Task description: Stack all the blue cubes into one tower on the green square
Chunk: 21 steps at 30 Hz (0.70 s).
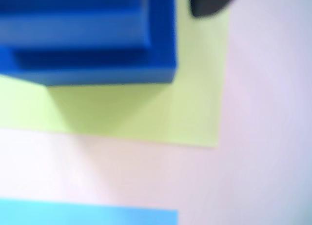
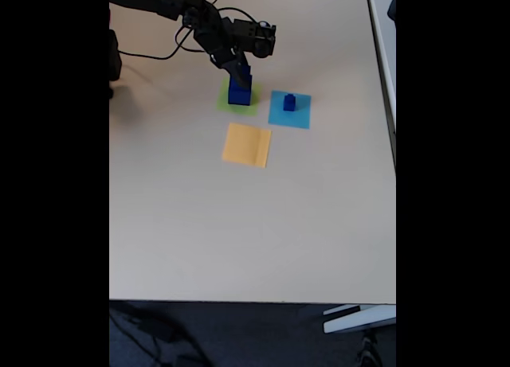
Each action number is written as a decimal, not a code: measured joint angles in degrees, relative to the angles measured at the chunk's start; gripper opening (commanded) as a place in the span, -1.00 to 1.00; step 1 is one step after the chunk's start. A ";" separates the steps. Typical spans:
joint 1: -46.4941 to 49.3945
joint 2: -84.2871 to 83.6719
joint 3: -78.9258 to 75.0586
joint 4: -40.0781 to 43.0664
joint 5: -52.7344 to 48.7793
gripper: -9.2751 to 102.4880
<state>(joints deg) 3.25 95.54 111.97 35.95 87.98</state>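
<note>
Fixed view, near to far: the front of the table (image 2: 239,240) is bare, lots of free room there. Next comes the orange-yellow square (image 2: 246,144), nothing on it. Behind it and to the right, the cyan-blue square (image 2: 289,110) carries a small blue cube (image 2: 289,103) near its centre, standing alone and well apart from the tower, so probably the next one to fetch. Left of that, the green square (image 2: 237,103) holds the blue stack (image 2: 239,90).

The wrist view shows a smaller block (image 1: 73,20) seated on a bigger base cube (image 1: 161,64), inset from the base's edges, so it sits fairly centred and should take another layer. The base is toward one corner region of the green paper, with green margin showing on two sides and the paper edge near.

The gripper (image 2: 241,71) hangs right at the tower top; a dark fingertip (image 1: 207,4) shows beside the base. The jaws are apart, not clamped on the upper block.

Judgement: placing or releasing step, task partly done. Arm and cables crowd the far side; lift straight up, then there is clear room rightward to the lone cube.
</note>
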 measured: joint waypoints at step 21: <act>1.67 -20.04 -34.45 4.39 -9.84 -0.32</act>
<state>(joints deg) 4.92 75.50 77.52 40.34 78.13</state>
